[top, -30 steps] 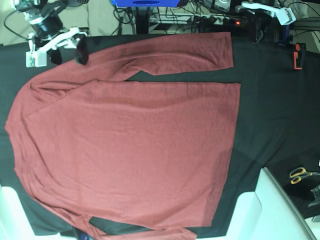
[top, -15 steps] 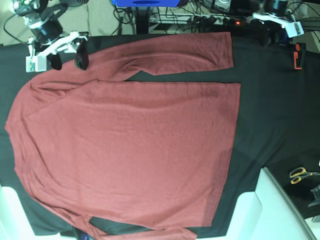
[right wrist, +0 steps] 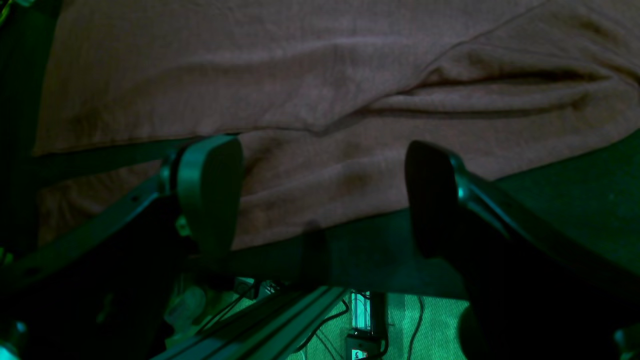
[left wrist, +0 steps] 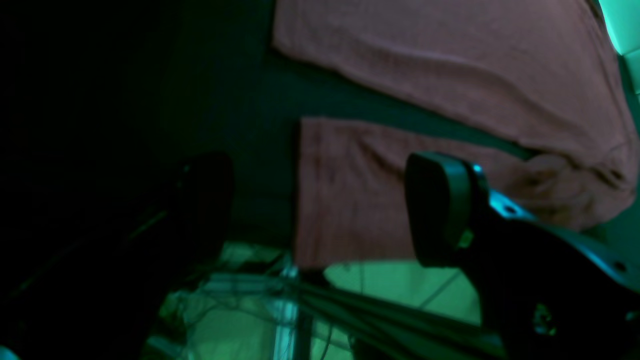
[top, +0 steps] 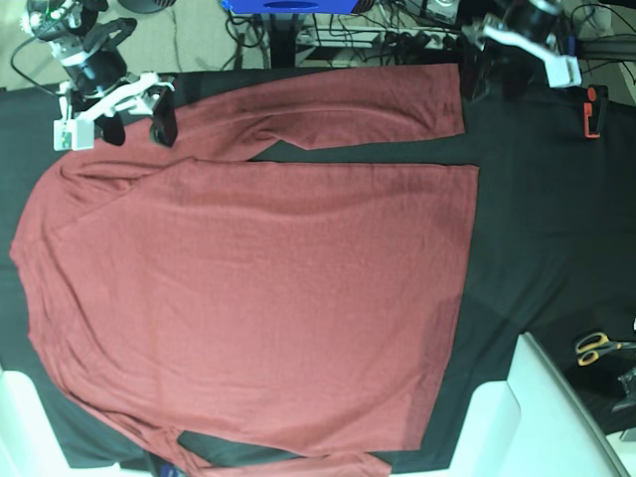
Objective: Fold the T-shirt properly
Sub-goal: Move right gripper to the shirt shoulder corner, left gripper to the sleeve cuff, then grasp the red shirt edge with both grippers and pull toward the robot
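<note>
The brick-red T-shirt [top: 258, 288] lies spread flat on the black cloth [top: 542, 229]. One long sleeve [top: 338, 114] runs along the far edge, its cuff [left wrist: 350, 195] pointing right. My left gripper [top: 489, 75] hovers at that cuff; in the left wrist view it [left wrist: 320, 205] stands open, with the cuff edge lying below the gap. My right gripper [top: 137, 126] is over the sleeve by the shoulder. It [right wrist: 320, 195] is open, and wrinkled fabric [right wrist: 350, 165] lies beneath its fingers. Neither gripper holds anything.
Yellow-handled scissors [top: 594, 347] lie at the right edge, and a red-orange clamp [top: 592, 109] sits at the far right. A white surface [top: 542, 417] fills the lower right corner. Cables and a blue frame [top: 288, 6] lie beyond the far edge.
My left gripper has swung left toward the sleeve cuff and its jaws have spread wide. The right gripper shifted only slightly near the shoulder. The shirt has not moved.
</note>
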### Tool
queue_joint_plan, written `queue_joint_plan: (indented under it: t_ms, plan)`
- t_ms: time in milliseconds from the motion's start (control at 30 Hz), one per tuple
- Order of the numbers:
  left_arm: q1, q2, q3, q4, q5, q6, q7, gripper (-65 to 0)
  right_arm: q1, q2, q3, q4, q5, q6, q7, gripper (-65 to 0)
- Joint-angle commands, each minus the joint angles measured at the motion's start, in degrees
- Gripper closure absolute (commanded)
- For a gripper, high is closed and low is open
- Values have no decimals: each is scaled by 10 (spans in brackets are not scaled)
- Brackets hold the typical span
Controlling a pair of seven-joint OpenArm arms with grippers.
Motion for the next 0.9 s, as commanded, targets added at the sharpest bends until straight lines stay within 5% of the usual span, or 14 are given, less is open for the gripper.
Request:
queue_joint_plan:
  t_ms: [0,133,867]
  plan:
    - [3,-2,-4,-4,-7,-3,0,-490,-2,2,3,8,6,6,14,-480]
    - [-17,2,-4,-36,-7,-3,5,-448,-2,4,3,8,6,6,14,-480]
    - [-97,27,52,-105,-3,-2,51,-449,-1,4,3,8,6,6,14,-480]
